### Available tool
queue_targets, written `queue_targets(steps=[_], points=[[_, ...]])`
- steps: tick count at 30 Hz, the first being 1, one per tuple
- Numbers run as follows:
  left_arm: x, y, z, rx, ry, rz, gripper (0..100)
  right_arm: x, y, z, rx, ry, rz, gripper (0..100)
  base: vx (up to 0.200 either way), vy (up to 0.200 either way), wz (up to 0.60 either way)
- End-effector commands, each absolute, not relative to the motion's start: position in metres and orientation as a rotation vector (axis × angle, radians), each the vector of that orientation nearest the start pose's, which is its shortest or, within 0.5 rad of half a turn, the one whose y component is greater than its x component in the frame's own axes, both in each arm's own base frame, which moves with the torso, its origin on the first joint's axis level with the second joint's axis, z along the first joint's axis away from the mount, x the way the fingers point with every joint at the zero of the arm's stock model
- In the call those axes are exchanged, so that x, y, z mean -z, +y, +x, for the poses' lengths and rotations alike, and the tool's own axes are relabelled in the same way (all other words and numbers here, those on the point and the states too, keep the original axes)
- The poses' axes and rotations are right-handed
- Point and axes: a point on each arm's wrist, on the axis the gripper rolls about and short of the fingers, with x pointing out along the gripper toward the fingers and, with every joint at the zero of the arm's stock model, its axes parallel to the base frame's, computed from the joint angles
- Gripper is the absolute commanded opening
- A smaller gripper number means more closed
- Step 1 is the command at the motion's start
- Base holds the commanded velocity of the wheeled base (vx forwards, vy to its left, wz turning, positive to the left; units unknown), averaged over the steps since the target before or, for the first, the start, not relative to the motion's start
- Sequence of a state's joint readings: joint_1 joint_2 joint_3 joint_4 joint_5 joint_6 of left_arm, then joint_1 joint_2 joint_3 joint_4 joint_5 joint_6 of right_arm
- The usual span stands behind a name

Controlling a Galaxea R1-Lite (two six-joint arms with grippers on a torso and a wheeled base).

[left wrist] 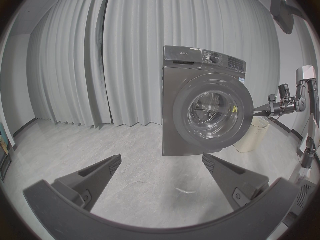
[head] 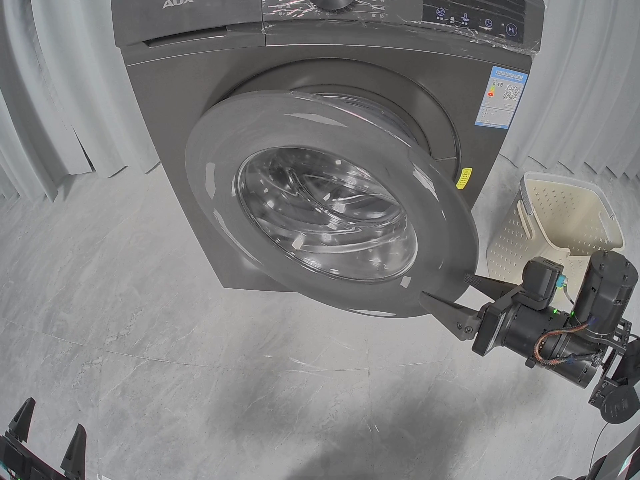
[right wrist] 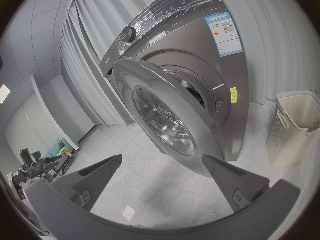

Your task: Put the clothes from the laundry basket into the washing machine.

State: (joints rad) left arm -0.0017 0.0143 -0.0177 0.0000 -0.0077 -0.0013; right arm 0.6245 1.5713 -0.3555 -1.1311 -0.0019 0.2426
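The grey washing machine (head: 320,55) stands ahead with its round glass door (head: 220,168) swung partly outward; part of the drum opening (head: 407,118) shows behind it. My right gripper (head: 445,288) is open and empty, its fingertips right at the door's lower right rim. From the right wrist view the door (right wrist: 160,117) sits just beyond the right gripper (right wrist: 160,157). The cream laundry basket (head: 587,198) stands on the floor to the machine's right; what shows of its inside is bare wall. My left gripper (head: 50,428) hangs open and empty low on the left, far from the machine.
Pale curtains (head: 60,101) hang behind and on both sides of the machine. Grey tiled floor (head: 167,341) stretches open in front and to the left. The basket (right wrist: 293,130) stands close to the machine's right side and the curtain.
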Motion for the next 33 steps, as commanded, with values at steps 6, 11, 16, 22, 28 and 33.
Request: queue_targets(steps=[6,11,16,22,28,33], points=[[-0.076,0.0,-0.023,0.009,0.002,-0.002,100,-0.156,0.141,0.199,-0.591,0.143,0.213,100,0.2,0.0,0.0],[-0.076,0.0,-0.023,0.009,0.002,-0.002,100,-0.16,0.139,0.21,-0.561,0.121,0.216,100,0.16,0.0,0.0],[-0.076,0.0,-0.023,0.009,0.002,-0.002,100,-0.171,0.131,0.224,-0.51,0.07,0.23,100,0.0,0.0,0.0],[-0.076,0.0,-0.023,0.009,0.002,-0.002,100,-0.172,0.127,0.228,-0.489,0.064,0.231,100,0.0,0.0,0.0],[-0.075,0.0,-0.023,0.008,0.0,-0.002,100,-0.167,0.128,0.224,-0.498,0.085,0.224,100,0.0,0.0,0.0],[-0.076,0.0,-0.023,0.009,0.002,-0.002,100,-0.165,0.128,0.223,-0.5,0.094,0.222,100,0.0,-0.2,0.0]])
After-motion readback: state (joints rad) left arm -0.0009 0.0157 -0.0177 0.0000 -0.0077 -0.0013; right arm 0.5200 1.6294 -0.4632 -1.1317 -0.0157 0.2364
